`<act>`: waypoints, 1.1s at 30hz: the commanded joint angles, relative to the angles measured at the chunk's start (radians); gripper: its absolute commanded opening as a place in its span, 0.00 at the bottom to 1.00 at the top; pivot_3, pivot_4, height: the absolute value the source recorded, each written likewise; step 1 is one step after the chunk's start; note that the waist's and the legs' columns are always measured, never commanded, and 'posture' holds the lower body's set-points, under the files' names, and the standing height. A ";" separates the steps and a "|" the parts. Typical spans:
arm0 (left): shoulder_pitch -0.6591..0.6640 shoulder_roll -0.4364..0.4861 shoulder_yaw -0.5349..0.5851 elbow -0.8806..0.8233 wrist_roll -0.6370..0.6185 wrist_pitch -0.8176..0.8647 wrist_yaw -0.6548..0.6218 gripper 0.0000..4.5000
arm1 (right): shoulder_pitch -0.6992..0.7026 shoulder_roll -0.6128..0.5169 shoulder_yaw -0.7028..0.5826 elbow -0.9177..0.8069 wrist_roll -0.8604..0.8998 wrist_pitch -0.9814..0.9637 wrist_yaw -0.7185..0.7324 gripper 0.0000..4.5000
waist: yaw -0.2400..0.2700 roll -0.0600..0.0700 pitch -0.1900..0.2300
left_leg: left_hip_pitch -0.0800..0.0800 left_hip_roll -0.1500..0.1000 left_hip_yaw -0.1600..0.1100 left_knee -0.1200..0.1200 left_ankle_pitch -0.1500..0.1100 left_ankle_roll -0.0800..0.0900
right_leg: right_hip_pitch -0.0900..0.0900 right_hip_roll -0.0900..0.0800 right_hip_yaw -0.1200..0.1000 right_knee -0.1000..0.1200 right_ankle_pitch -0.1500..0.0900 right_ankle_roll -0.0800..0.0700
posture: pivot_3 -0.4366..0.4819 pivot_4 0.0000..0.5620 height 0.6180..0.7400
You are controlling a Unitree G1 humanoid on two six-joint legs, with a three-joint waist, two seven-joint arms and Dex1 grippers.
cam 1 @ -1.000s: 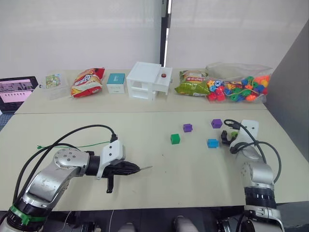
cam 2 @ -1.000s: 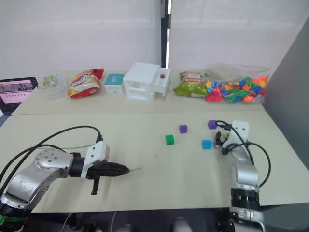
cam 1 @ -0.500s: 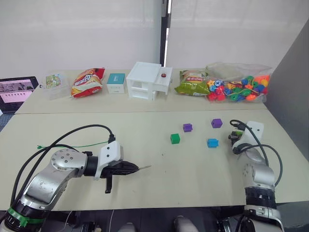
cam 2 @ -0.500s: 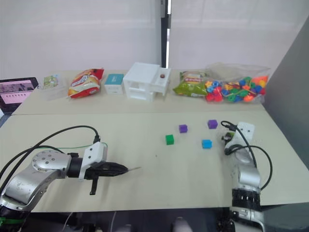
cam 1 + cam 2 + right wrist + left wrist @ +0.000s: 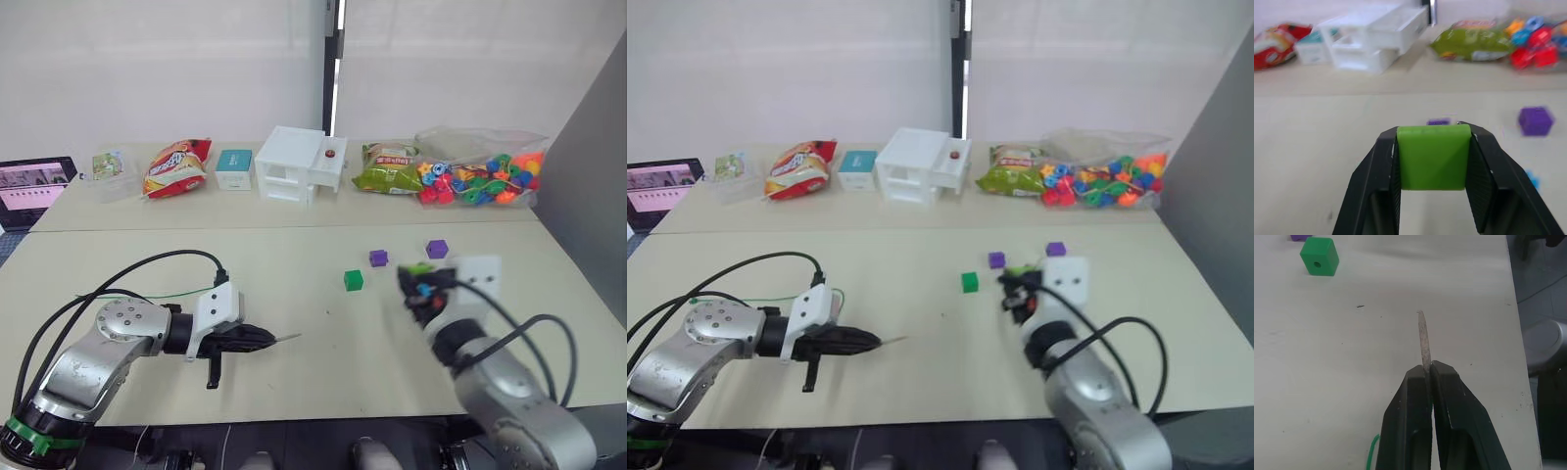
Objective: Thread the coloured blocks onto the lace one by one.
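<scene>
Two pale beige worktops (image 5: 294, 294) are set end to end before white curtains, the far one lined with snack bags, a white plastic drawer box (image 5: 299, 164) and a clear bag of bright mixed beads (image 5: 485, 176).

On the near worktop, the left tool (image 5: 257, 339) is seen pressed together on the lace's stiff greyish needle-like tip (image 5: 1423, 340), which juts forward just above the surface; the thin green lace (image 5: 162, 294) trails back behind the arm. The right tool (image 5: 1432, 161) is raised above the worktop, pinching a lime green plastic cube (image 5: 1433, 155) squarely between its black fingers. Three cubes are left lying loose ahead: a dark green one (image 5: 354, 280), with its round hole visible in the left wrist view, a purple one (image 5: 378, 258) just beyond it, and a second purple one (image 5: 437, 249) further right. A blue cube (image 5: 1531, 179) is glimpsed by the right tool.

The step in hand is judged to be the first threading, none yet being strung. Next, the held cube's hole must be aligned with the tip and slid on; that hole cannot be seen, so the cube's orientation is uncertain.
</scene>
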 commanded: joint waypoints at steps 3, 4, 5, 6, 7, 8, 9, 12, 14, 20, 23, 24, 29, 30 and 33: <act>-0.034 0.028 0.012 -0.030 -0.030 0.036 -0.008 0.00 | 0.086 0.006 0.216 0.020 -0.053 0.013 -0.024 0.26 | -0.001 0.000 0.000 | 0.000 0.000 0.000 0.000 0.000 0.000 | 0.000 0.000 0.000 0.000 0.000 0.000 | 0.48 0.27 1.00; -0.037 0.032 0.013 -0.034 -0.033 0.042 -0.009 0.00 | 0.091 0.006 0.246 0.031 -0.070 -0.004 -0.025 0.26 | -0.001 0.000 0.000 | 0.000 0.000 0.000 0.000 0.000 0.000 | 0.000 0.000 0.000 -0.001 0.000 0.000 | 0.48 0.27 1.00; -0.041 0.040 0.017 -0.039 -0.039 0.053 -0.012 0.00 | 0.098 0.014 0.282 0.055 -0.089 -0.026 -0.028 0.26 | -0.002 0.000 0.000 | 0.000 0.000 0.000 0.000 0.000 0.000 | -0.001 0.000 0.000 -0.001 0.000 0.000 | 0.48 0.27 1.00; -0.044 0.049 0.022 -0.043 -0.045 0.062 -0.016 0.00 | 0.102 0.017 0.318 0.092 -0.112 -0.052 -0.028 0.26 | -0.003 0.000 0.000 | 0.000 0.000 0.000 0.000 0.000 0.000 | -0.001 0.000 0.000 -0.001 0.000 0.000 | 0.48 0.27 1.00; -0.048 0.058 0.026 -0.045 -0.048 0.070 -0.020 0.00 | 0.103 0.016 0.347 0.139 -0.134 -0.078 -0.024 0.26 | -0.005 0.000 0.000 | 0.000 0.000 0.000 0.000 0.000 0.000 | -0.001 0.000 0.000 -0.001 0.000 0.000 | 0.48 0.27 1.00; -0.050 0.065 0.028 -0.047 -0.051 0.076 -0.022 0.00 | 0.102 0.015 0.361 0.179 -0.156 -0.105 -0.020 0.26 | -0.004 0.000 0.000 | 0.000 0.001 0.000 -0.001 0.000 0.000 | -0.001 0.001 0.000 -0.001 0.000 0.000 | 0.48 0.27 1.00; -0.053 0.070 0.026 -0.049 -0.052 0.081 -0.021 0.00 | 0.104 0.021 0.364 0.215 -0.169 -0.124 -0.016 0.26 | -0.004 -0.001 0.000 | 0.001 0.001 0.000 -0.001 0.000 0.000 | -0.001 0.001 -0.001 -0.001 0.000 0.000 | 0.48 0.27 1.00; -0.060 0.084 0.025 -0.061 -0.065 0.095 -0.019 0.00 | 0.115 0.056 0.363 0.306 -0.190 -0.164 -0.009 0.26 | -0.004 -0.001 0.000 | 0.001 0.001 0.001 -0.001 0.000 0.000 | 0.000 0.000 0.000 -0.001 0.000 0.000 | 0.48 0.27 1.00; -0.065 0.089 0.026 -0.064 -0.072 0.104 -0.016 0.00 | 0.129 0.067 0.362 0.326 -0.203 -0.174 -0.005 0.26 | -0.004 -0.003 -0.001 | 0.002 0.001 0.001 -0.001 0.000 0.000 | 0.000 0.000 0.000 -0.001 0.000 0.000 | 0.48 0.27 1.00; -0.059 0.089 0.031 -0.069 -0.072 0.111 -0.004 0.00 | 0.138 0.039 0.287 0.235 -0.188 -0.219 0.068 0.80 | -0.002 -0.003 -0.001 | 0.001 0.001 0.001 -0.001 0.000 0.000 | 0.000 0.000 0.000 -0.001 0.000 0.000 | 0.48 0.27 1.00; -0.049 0.078 0.034 -0.072 -0.069 0.109 0.016 0.00 | 0.085 -0.043 0.208 0.133 -0.129 -0.176 0.170 1.00 | 0.002 -0.004 -0.001 | 0.000 0.000 0.001 0.000 0.000 -0.001 | 0.000 -0.001 0.000 -0.002 -0.001 0.000 | 0.48 0.27 1.00; -0.048 0.074 0.032 -0.071 -0.067 0.108 0.021 0.00 | 0.070 -0.060 0.189 0.119 -0.110 -0.166 0.195 1.00 | 0.001 -0.004 -0.001 | 0.000 0.000 0.001 0.001 0.000 -0.001 | 0.000 0.000 -0.001 -0.002 -0.001 0.000 | 0.48 0.27 1.00; -0.004 0.049 0.032 -0.110 -0.075 0.110 0.061 0.00 | -0.106 -0.410 0.073 0.152 0.096 -0.173 0.672 1.00 | -0.007 -0.003 0.000 | 0.001 0.001 0.001 0.000 0.000 0.000 | 0.001 0.001 -0.001 -0.001 0.000 0.000 | 0.48 0.27 1.00; 0.001 0.044 0.032 -0.113 -0.081 0.113 0.064 0.00 | -0.144 -0.492 0.100 0.202 0.094 -0.224 0.794 1.00 | -0.005 -0.003 0.000 | 0.002 0.001 0.001 0.000 0.000 0.000 | 0.001 0.001 -0.001 -0.002 0.000 0.000 | 0.48 0.27 1.00; 0.021 0.053 0.021 -0.117 -0.077 0.107 0.053 0.00 | -0.231 -0.605 0.184 0.348 0.062 -0.350 1.015 1.00 | -0.001 -0.005 0.001 | 0.002 0.002 0.000 0.000 0.000 0.000 | 0.002 0.002 -0.002 -0.003 -0.001 0.000 | 0.48 0.27 1.00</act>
